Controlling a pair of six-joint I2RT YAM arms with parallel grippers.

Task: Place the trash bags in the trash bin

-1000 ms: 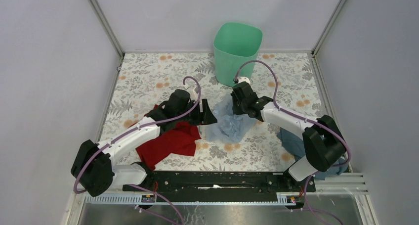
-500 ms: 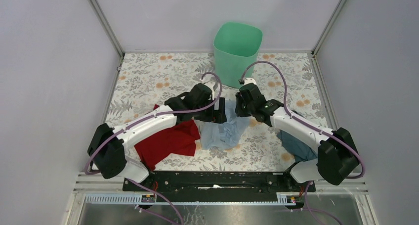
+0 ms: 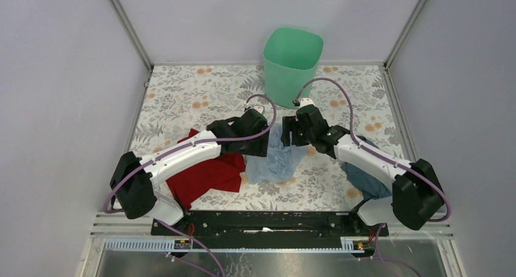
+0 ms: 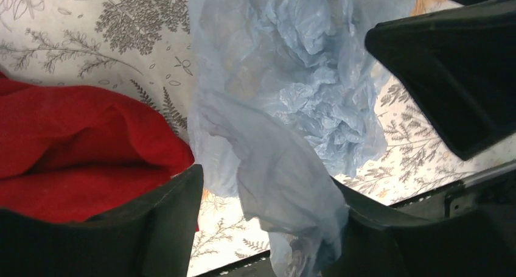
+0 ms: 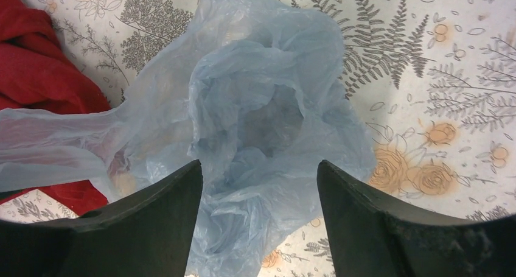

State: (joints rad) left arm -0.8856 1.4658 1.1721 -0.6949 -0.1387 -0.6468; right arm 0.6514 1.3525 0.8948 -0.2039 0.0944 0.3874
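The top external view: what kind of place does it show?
Probably a robot test booth: plain grey walls enclose a floral-covered table, with the left arm and right arm bolted at its near edge.

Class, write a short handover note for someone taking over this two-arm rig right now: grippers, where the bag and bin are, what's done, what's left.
Left gripper: open; a fold of the light blue bag hangs between its fingers, not pinched.
Right gripper: open, poised over the same bag's crumpled middle.
Things: the light blue bag lies on the table between the arms, on the near side of the trash bin. The red cloth lies by the left arm. The dark blue cloth is partly under the right arm.
Done: no bag shows in the bin.
Left: grasp and bin the light blue bag.
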